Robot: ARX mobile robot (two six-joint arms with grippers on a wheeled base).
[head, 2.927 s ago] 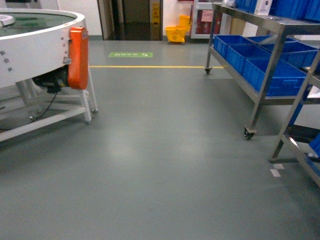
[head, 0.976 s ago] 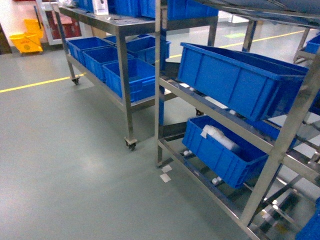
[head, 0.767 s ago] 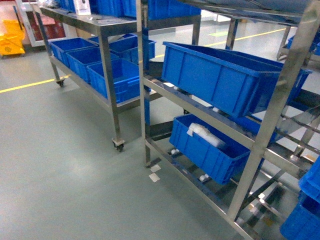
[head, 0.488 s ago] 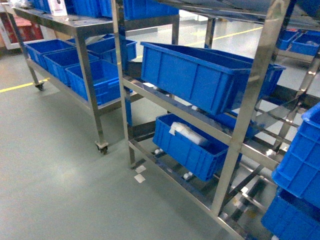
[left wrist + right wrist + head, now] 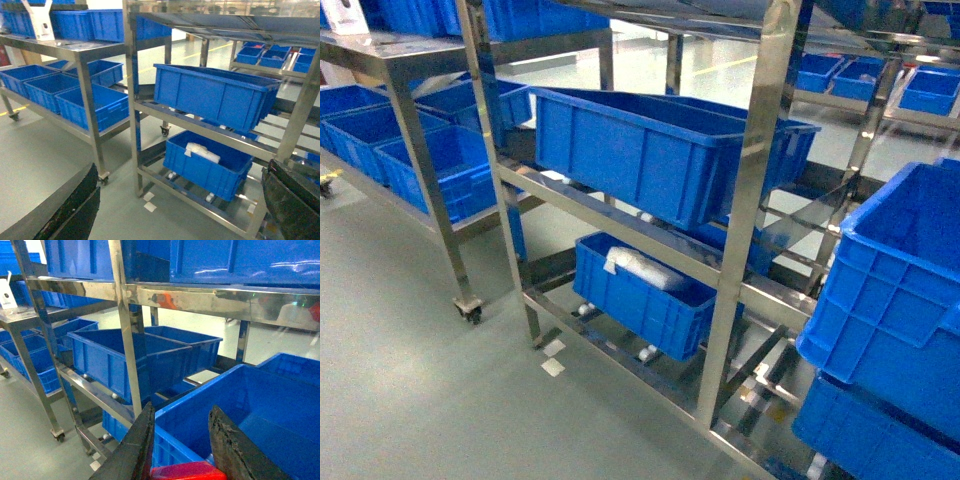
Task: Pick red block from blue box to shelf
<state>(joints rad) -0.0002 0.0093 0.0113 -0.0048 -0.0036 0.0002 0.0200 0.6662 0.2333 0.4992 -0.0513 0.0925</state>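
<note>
I have the red block (image 5: 187, 471) clamped low in my right tool (image 5: 182, 450), the left tool (image 5: 180, 210) gaping empty, and it could clip the shelf (image 5: 127, 340) upright just ahead of the dark blue crate (image 5: 260, 405).

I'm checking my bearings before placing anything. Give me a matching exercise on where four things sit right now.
Things:
1. red block
2. white bag
3. tape pieces
4. wheel

Places:
A. on the floor beside the shelf foot
B. under a leg of the neighbouring cart
C. between the fingers of the right end effector
D. inside the lowest crate on the shelf

Pairs: 1-C, 2-D, 3-A, 4-B
</note>
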